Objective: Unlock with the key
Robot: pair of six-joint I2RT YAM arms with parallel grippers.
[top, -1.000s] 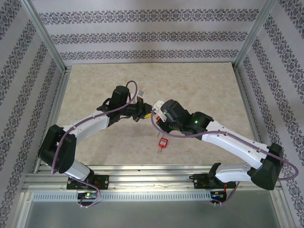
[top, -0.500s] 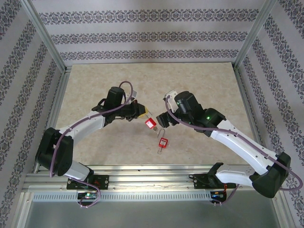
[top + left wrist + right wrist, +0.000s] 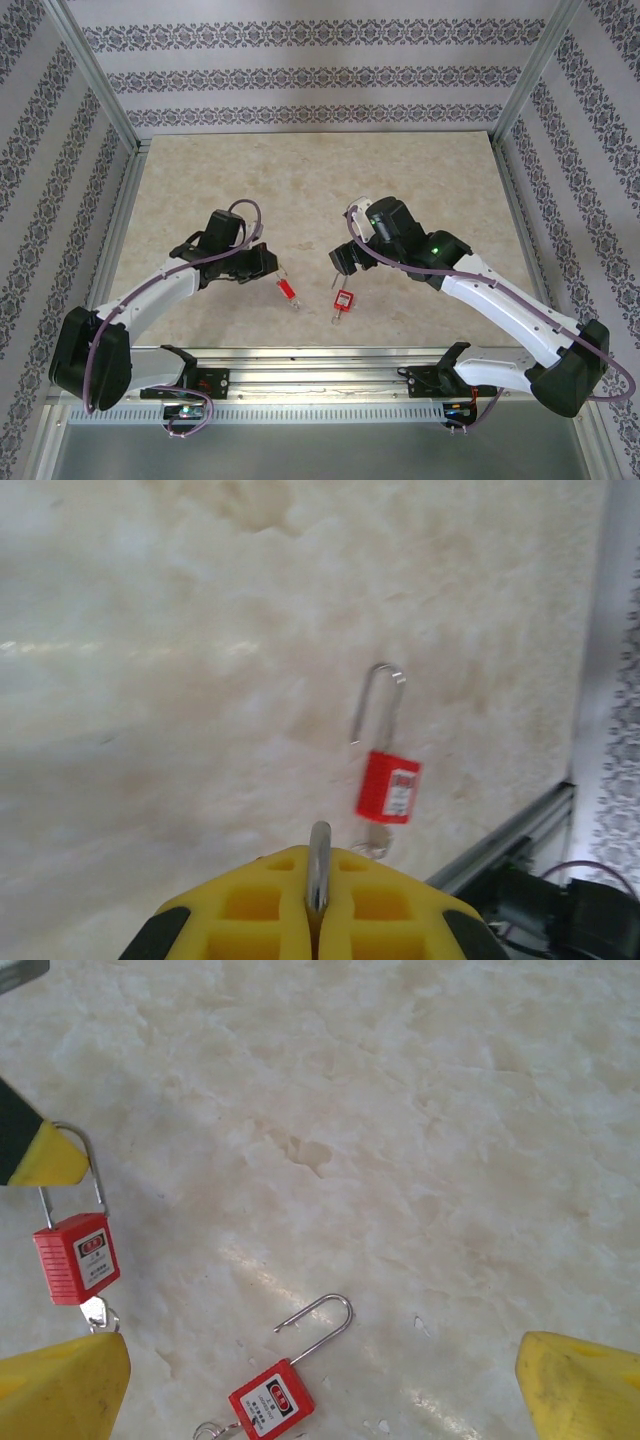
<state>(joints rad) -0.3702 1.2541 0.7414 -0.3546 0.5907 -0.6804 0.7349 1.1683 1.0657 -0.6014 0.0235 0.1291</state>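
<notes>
— What is the left gripper point(image 3: 268, 268) doing?
— Its yellow pads point(image 3: 250, 910) are pressed together on the thin silver shackle point(image 3: 318, 865) of a red padlock point(image 3: 288, 291). The body hangs just beyond the fingertips, over the table point(image 3: 200, 180).
— And the key?
— A small silver key point(image 3: 97, 1312) sticks out under that padlock's body, at the end farthest from the left jaws.
— Anything further right?
— A second padlock point(image 3: 343, 300) lies flat on the table with its shackle open, just beyond the right gripper's fingertips.
— And the right gripper point(image 3: 344, 264)?
— Its jaws are spread wide and grip nothing. In the wrist view the second padlock lies between them
</notes>
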